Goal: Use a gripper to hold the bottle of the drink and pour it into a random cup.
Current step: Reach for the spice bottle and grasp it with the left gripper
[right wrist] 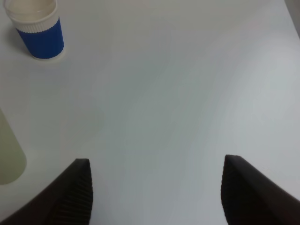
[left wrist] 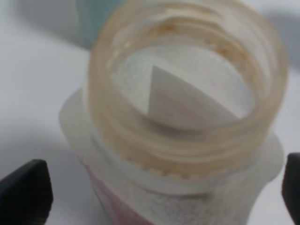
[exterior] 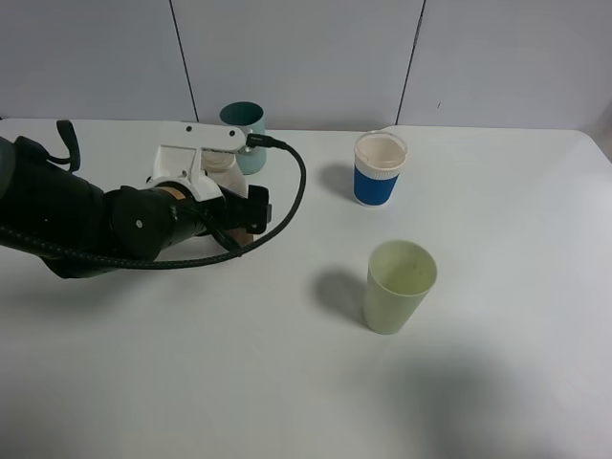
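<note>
The clear bottle [left wrist: 187,140] with a wide open neck and a red-and-white label fills the left wrist view. It stands between the black fingertips [left wrist: 23,192] of my left gripper [left wrist: 157,192], which is open, with a gap showing on one side. In the high view the white claw [exterior: 206,158] and black arm hide most of the bottle [exterior: 223,164]. The drink's level is not clear. The pale yellowish-green cup [exterior: 399,285] stands upright to the right, and shows at the edge of the right wrist view [right wrist: 9,154]. My right gripper [right wrist: 159,197] is open and empty over bare table.
A teal cup [exterior: 244,124] stands just behind the bottle and left gripper, and shows blurred in the left wrist view [left wrist: 93,18]. A white cup with a blue sleeve [exterior: 381,169] stands at the back middle, also in the right wrist view [right wrist: 37,28]. A black cable [exterior: 292,191] loops beside the left gripper.
</note>
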Robot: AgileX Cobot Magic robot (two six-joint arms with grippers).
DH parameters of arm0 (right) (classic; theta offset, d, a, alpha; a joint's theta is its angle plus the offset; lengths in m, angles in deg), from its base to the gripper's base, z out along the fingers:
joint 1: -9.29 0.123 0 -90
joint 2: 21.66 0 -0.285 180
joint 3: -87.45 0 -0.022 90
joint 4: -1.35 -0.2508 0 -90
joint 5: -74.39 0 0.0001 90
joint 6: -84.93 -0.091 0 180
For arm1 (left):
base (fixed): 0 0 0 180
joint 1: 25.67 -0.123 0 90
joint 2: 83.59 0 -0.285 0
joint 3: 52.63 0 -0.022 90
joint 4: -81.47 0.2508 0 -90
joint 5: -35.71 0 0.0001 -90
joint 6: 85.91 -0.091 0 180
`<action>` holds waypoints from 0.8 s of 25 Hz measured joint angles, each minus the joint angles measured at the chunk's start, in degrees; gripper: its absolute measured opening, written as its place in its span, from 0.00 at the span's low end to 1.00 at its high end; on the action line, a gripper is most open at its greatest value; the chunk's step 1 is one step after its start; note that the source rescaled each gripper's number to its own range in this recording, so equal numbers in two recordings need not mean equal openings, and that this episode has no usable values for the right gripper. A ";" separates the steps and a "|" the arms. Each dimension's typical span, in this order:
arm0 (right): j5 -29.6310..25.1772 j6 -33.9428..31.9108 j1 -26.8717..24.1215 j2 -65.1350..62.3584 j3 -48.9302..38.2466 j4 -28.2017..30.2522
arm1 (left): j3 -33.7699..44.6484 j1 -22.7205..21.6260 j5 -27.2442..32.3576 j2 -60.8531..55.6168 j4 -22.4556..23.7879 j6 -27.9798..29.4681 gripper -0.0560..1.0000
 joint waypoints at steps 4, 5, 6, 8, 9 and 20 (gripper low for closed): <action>0.00 0.00 0.00 0.00 0.00 0.00 | 0.00 0.00 -1.13 0.00 0.02 -3.37 1.00; 0.00 0.00 0.00 0.00 0.00 0.00 | 0.00 0.00 -1.44 0.00 0.02 -4.23 1.00; 0.00 0.00 0.00 0.00 0.00 0.00 | 0.00 0.00 -1.56 0.00 0.02 -5.39 1.00; 0.00 0.00 0.00 0.00 0.00 0.00 | 0.00 0.00 -1.56 0.00 0.06 -7.94 1.00; 0.00 0.00 0.00 0.00 0.00 0.00 | 0.00 0.00 -1.61 0.00 0.06 -9.11 1.00; 0.00 0.00 0.00 0.00 0.00 0.00 | 3.10 0.00 -2.06 0.00 -0.07 -15.31 1.00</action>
